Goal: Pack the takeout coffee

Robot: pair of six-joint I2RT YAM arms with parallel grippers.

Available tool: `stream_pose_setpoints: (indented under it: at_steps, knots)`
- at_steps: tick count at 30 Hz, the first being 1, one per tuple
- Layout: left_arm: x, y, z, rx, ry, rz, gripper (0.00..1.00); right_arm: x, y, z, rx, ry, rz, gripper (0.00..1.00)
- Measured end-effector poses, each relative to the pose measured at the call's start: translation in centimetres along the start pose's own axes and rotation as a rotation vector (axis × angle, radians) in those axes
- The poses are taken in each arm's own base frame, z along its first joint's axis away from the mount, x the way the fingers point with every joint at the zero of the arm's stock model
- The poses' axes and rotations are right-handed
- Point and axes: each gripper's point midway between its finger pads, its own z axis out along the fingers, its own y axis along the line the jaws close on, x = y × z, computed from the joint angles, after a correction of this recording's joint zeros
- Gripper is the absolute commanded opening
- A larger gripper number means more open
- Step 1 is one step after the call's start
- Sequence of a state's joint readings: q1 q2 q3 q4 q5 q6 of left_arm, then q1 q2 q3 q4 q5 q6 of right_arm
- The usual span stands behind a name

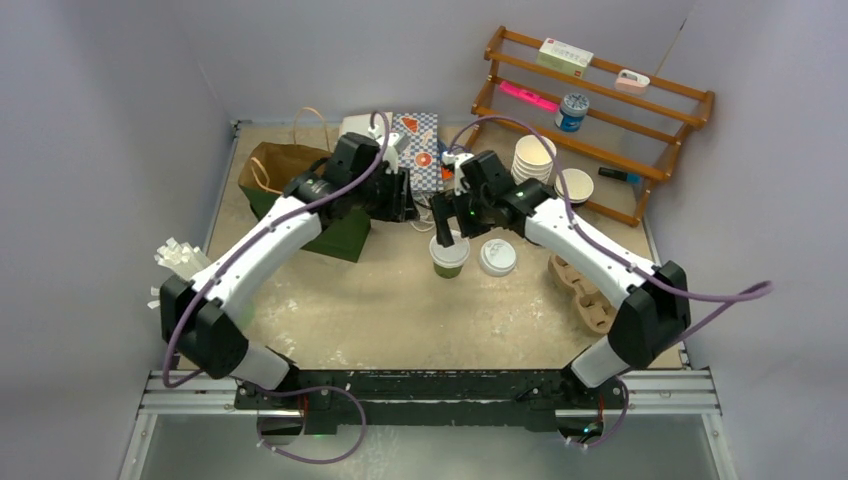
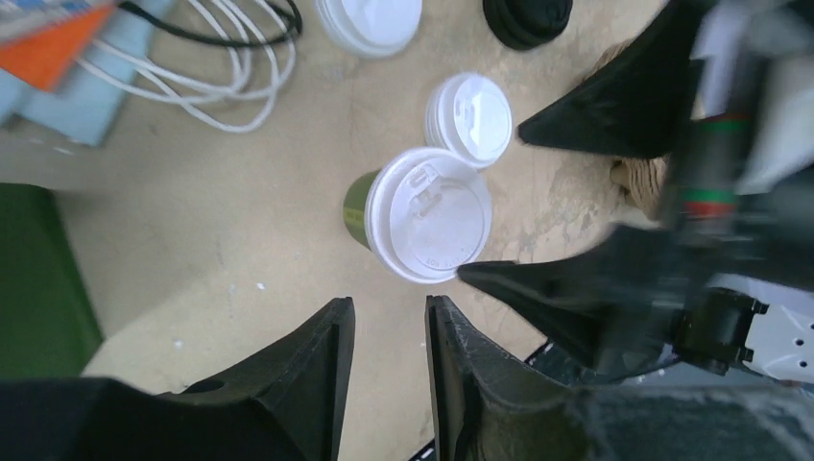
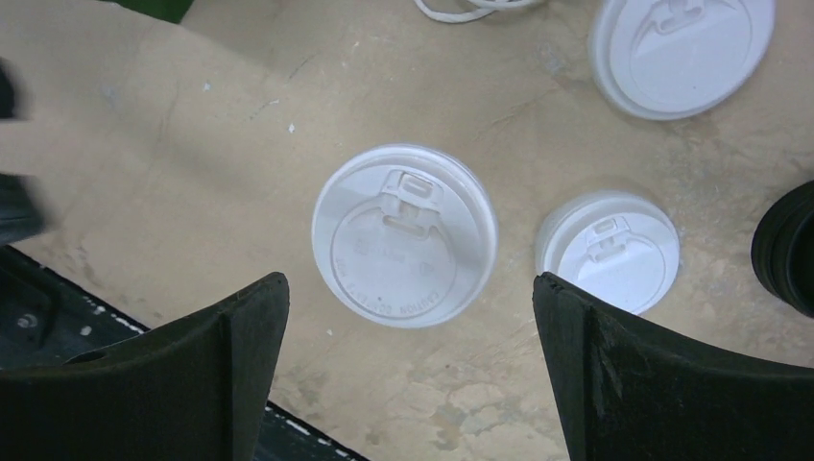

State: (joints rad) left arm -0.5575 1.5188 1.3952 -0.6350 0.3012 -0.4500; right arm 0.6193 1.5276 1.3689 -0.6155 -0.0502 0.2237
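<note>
**Coffee mid-table, right pincer wide open over it**

The table (image 1: 380,310) fills the middle of the top view. Biggest things on it are a green bag (image 1: 345,235) up-left of centre w/ a brown inside, and a cardboard cup carrier (image 1: 580,290) at the right.

The right pincer (image 3: 408,283) hangs straight above the cup. Its fingers are spread wide, one at each lower corner of the wrist view, clamped on nothing. The left pincer (image 2: 389,303) is close by, up-left of the cup in the top view. It has only a narrow gap between its fingers & nothing in it.

The takeout coffee (image 1: 449,256) stands upright just right of centre, green body w/ the white lid on. A loose lid (image 1: 497,257) lies just beside it to the right.

Handling, as I judge it:
- **Weight:** prob. light. Can't tell if it's filled, so keep it upright.
- **Wall:** thin, soft paper. Too hard a squeeze would dent it or pop the lid.
- **Lid:** smooth plastic, only pressed on, so no lifting by that.
- **Where to grip:** the green body on opposite sides, just under the lid rim, where the wall should be stiffest.
</note>
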Motion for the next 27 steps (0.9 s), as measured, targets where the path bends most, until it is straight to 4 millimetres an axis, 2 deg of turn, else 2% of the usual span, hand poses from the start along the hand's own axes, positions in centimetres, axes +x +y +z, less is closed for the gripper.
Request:
stream_pose_setpoints:
  at_steps: [5, 10, 18, 27]
  knots:
    - [-3.7, -0.6, -5.6, -0.072, -0.188, 0.078, 0.38, 1.0, 1.2, 2.2, 0.039, 0.055, -0.101, 0.98]
    - [-5.6, -0.3, -9.8, -0.155, -0.327, 0.106, 0.38, 1.4, 0.9, 3.2, 0.076, 0.089, -0.136, 0.98]
    - [-6.4, 1.3, -12.8, -0.274, -0.422, 0.095, 0.39, 0.9, 0.9, 3.4, 0.076, 0.093, -0.152, 0.98]
    - [-6.4, 2.1, -13.4, -0.320, -0.437, 0.088, 0.40, 1.9, 0.8, 4.5, 0.076, 0.138, -0.165, 0.97]
